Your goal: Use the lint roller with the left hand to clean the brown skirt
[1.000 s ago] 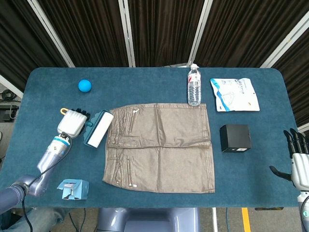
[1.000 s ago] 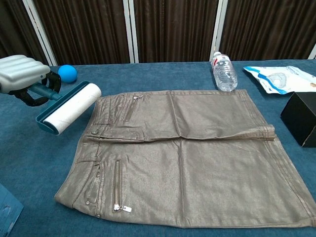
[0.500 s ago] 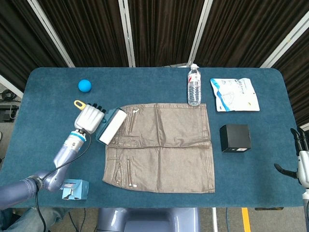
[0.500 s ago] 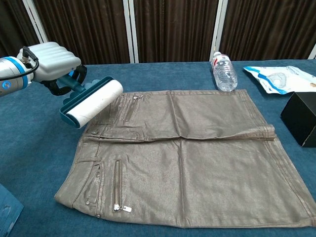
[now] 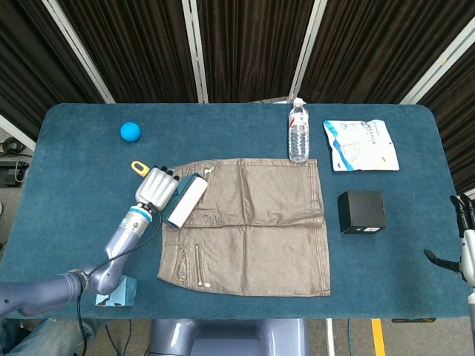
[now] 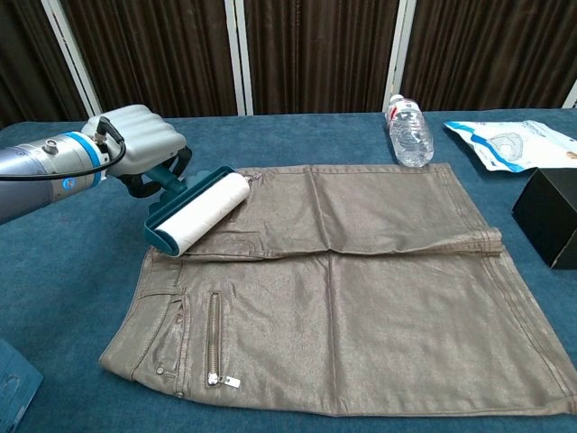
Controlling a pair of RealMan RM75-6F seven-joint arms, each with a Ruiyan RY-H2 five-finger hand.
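Observation:
The brown skirt (image 5: 249, 222) (image 6: 361, 280) lies flat on the blue table, waistband and zippers toward the left. My left hand (image 5: 154, 187) (image 6: 144, 144) grips the teal handle of the lint roller (image 5: 187, 200) (image 6: 198, 212). The roller's white drum lies over the skirt's upper left corner, by the waistband; whether it touches the cloth I cannot tell. My right hand (image 5: 464, 237) shows only at the far right edge of the head view, fingers apart and holding nothing, far from the skirt.
A water bottle (image 5: 298, 132) lies just behind the skirt's far edge. A black box (image 5: 362, 212) sits right of the skirt, a white packet (image 5: 361, 145) behind it. A blue ball (image 5: 130, 131) lies back left, and a blue carton (image 5: 113, 291) near the front left edge.
My left hand has carried the lint roller rightward, from the bare table beside the skirt onto the skirt's upper left corner. My right hand has slid further out of view at the right edge.

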